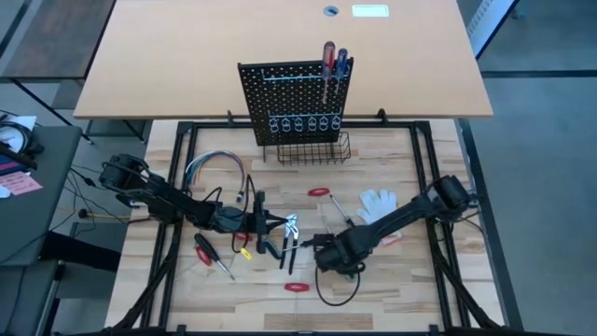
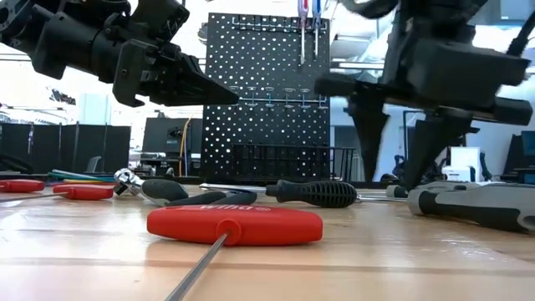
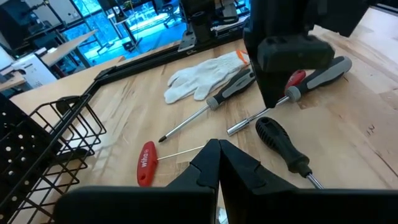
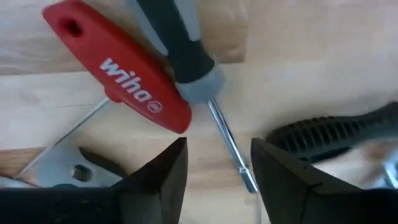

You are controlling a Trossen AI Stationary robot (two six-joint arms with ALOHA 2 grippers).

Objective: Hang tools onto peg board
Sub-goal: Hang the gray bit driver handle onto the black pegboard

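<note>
Pick-up step: right gripper (image 4: pixel 217 171), fingers spread, hovers over a grey-collared screwdriver (image 4: pixel 186 56) on the desk (image 1: pixel 420 280), at 6 o'clock from the peg board (image 1: pixel 294 103); left gripper (image 3: pixel 219 163), fingers pressed together, waits nearby; next comes a straddling descent.

We see even, bright overhead light on the table (image 1: pixel 392 280), with soft, short shadows. In the low view the windows behind glare white at upper left, silhouetting the arms, and the near red handle (image 2: pixel 234 226) is slightly soft. The right wrist view is blurred at its right edge.
</note>
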